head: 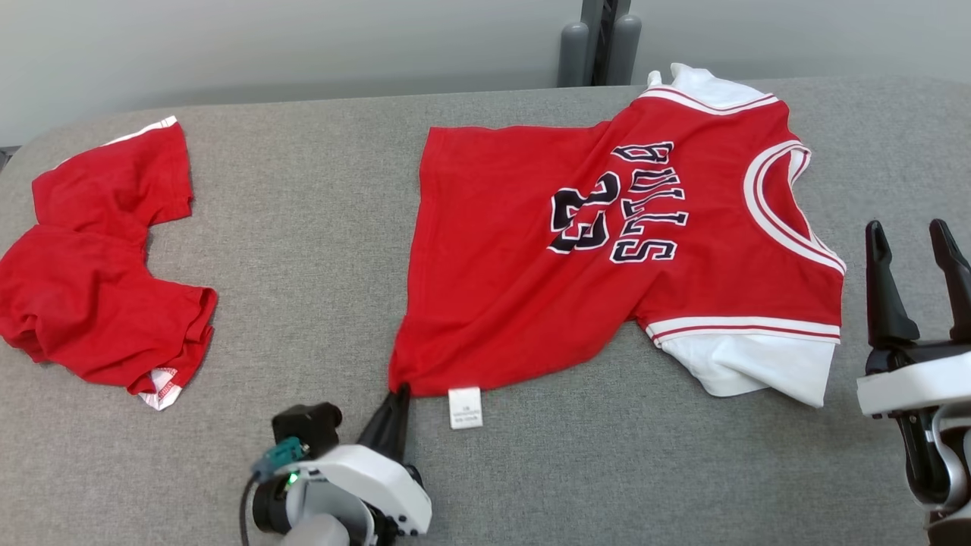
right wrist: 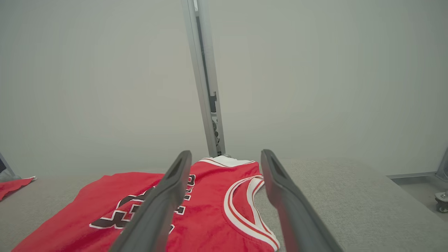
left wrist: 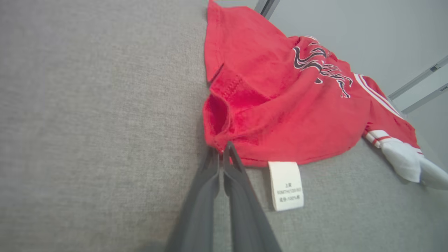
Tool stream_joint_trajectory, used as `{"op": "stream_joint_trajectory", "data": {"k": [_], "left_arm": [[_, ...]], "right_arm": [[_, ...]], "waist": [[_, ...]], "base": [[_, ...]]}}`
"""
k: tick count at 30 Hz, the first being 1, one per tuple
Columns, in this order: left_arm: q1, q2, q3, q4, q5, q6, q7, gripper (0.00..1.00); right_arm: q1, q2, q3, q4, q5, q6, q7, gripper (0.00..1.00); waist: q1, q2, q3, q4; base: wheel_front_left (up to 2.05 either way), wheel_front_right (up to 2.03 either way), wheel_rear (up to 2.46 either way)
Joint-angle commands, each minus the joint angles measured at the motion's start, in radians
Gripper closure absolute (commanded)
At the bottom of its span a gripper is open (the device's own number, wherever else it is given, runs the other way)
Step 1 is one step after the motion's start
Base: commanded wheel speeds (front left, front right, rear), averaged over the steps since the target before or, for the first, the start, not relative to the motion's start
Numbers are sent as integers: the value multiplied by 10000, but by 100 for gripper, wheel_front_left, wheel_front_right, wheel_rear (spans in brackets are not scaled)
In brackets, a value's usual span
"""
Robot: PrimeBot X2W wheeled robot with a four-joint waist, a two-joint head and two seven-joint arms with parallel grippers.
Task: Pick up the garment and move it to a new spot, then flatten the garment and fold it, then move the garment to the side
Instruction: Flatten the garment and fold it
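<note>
A: Step?
B: Flatten, by the look. Jersey point(head: 576, 250) laid print-up on middle of tabletop point(head: 318, 227), neck to right, hem to left. Near hem edge slanted and rucked, not yet flat.
A: Left pincer?
B: Left pincer point(head: 400, 392) pressed together, pinching near hem corner of jersey, just beside label point(head: 464, 407). Cloth puckered right at the tips.
A: Right?
B: Right pincer point(head: 909, 227) spread wide, holding nothing, off the cloth, just past the neck end.
A: Next move?
B: Likely a low pull of that corner toward near-left to take out slant and wrinkles. Calls for a firm pinch and a drag close to the tabletop, not a lift of the whole jersey. Probably also calls for right pincer on near sleeve point(head: 758, 364) to anchor or stretch the other way.
A: Risk?
B: Thin bite on one corner, could slip. Shorts point(head: 98, 280) far left, well apart, no bother.
</note>
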Motion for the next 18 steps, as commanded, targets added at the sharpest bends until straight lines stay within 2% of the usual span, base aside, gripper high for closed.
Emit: {"op": "stream_joint_trajectory", "data": {"k": [1,8,18], "left_arm": [[-181,77,122,-77,30,-35,-66,100],[-59,157,1241,-1083,529,75,-158,100],[378,83,2419,-2044,1351,11,-166,100]], "right_arm": [[168,21,-112,-24,11,-1,-27,0],[1018,377,-624,-172,352,0,-26,0],[2451,401,252,5,633,0,-27,0]], "waist": [[0,0,-4,-8],[0,0,29,-51],[0,0,372,-360]], "base": [[0,0,0],[0,0,0],[0,0,0]]}}
